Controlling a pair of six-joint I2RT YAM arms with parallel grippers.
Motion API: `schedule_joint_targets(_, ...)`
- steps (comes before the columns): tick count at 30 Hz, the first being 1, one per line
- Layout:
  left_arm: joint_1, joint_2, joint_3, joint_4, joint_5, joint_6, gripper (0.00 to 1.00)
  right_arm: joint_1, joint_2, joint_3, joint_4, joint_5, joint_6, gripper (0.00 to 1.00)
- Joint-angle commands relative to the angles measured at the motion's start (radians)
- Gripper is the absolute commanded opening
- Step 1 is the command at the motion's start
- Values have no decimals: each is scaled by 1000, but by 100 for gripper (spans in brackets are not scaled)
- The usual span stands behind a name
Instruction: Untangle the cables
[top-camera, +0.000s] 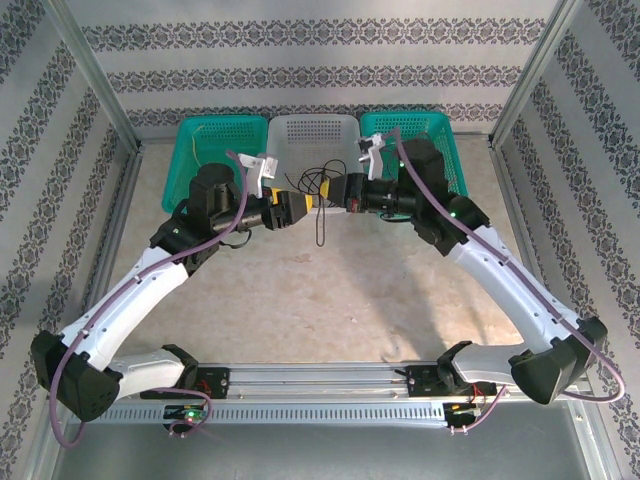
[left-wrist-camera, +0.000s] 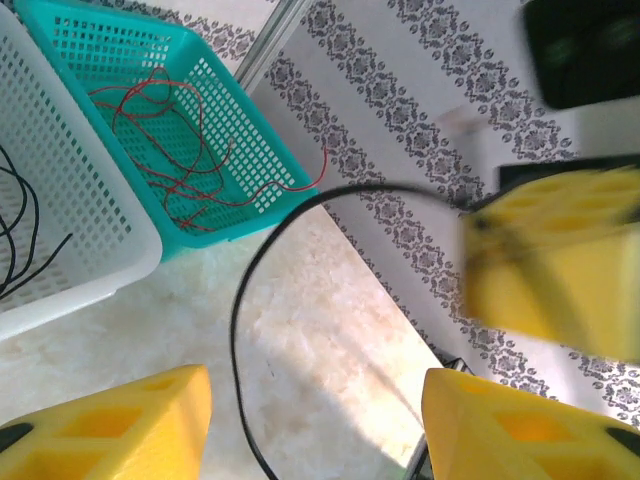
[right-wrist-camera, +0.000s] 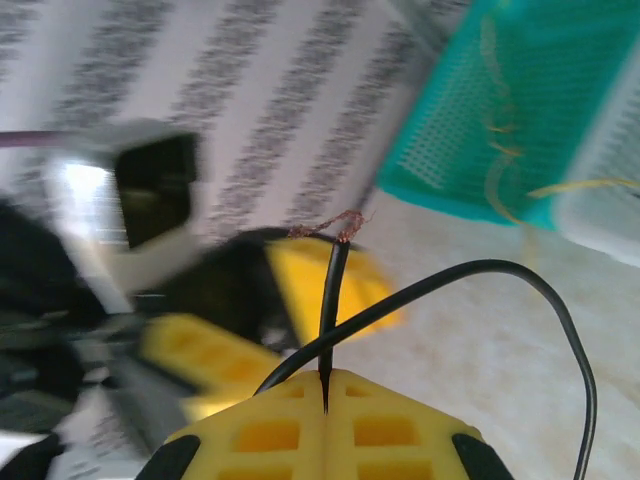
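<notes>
Black cable (right-wrist-camera: 331, 300) looks limp, featherlight — my right jaws clamp it near the bared tip, left jaws gape wide around it — I'd grip mid-length.

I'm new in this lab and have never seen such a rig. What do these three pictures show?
The left arm and right arm are robot arms bolted at the near edge of a table. One picture looks down from above; the others come from wrist cameras. At the back stand a left teal basket with yellow wires, a white basket with black wires, and a right teal basket with red wires. The right tool is shut on a black cable near its bared end; the cable passes between the left tool and its open fingers.
</notes>
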Motion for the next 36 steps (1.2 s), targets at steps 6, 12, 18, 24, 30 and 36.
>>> schedule_joint_targets(6,1,8,-21,238,136,-94,60,-33,-2,88,218,-258,147,0)
schedule_joint_targets(12,1,0,-32,283,142,-112,59,-41,17,76,356,-297,260,0)
schedule_joint_targets(18,1,-18,-12,242,66,-81,49,-45,21,69,448,-313,337,0)
schedule_joint_targets(24,1,-4,-3,284,76,-113,38,-45,9,36,489,-310,374,0)
schedule_joint_targets(30,1,25,-5,402,121,-207,33,-44,-18,-19,511,-296,392,0)
schedule_joint_targets(36,1,63,14,423,148,-216,27,-45,-29,-37,518,-291,398,0)
